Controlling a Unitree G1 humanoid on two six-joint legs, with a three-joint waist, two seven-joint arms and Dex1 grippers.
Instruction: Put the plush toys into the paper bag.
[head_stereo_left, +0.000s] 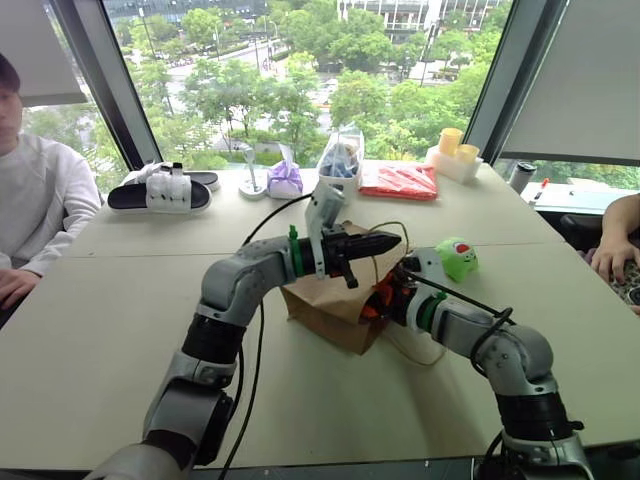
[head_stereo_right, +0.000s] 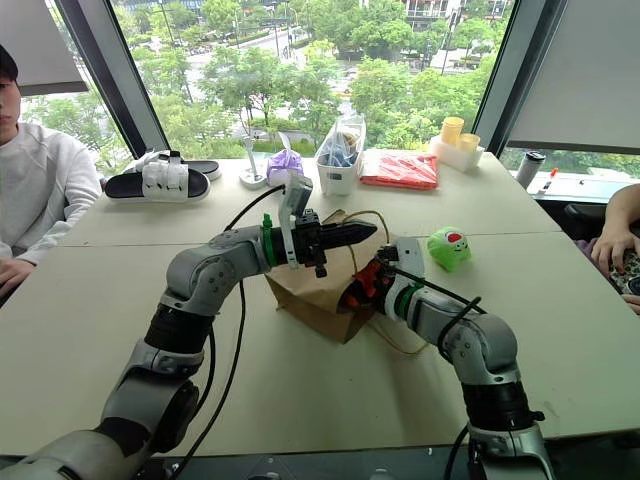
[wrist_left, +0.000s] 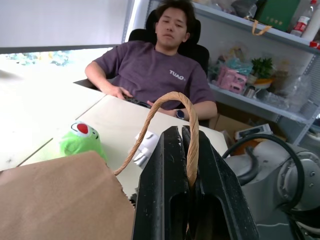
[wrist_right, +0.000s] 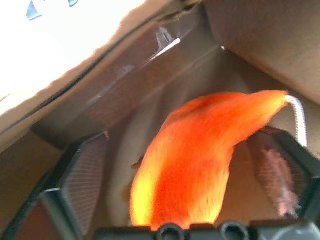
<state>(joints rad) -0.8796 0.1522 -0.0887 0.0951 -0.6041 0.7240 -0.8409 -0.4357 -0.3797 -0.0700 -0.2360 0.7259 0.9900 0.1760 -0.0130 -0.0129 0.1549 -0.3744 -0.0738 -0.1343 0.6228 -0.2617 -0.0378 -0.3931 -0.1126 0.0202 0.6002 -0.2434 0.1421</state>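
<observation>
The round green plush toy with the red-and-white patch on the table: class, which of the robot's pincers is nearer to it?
Right. The right pincer, at the brown paper bag's mouth with the orange plush toy, lies just beside the green plush toy. The left pincer holds the bag's cord handle, farther away.

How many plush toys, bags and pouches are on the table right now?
Plush toys: 2, green and orange
Paper bags: 1
Clear plastic bags: 1
Purple pouches: 1
Total: 5
</observation>
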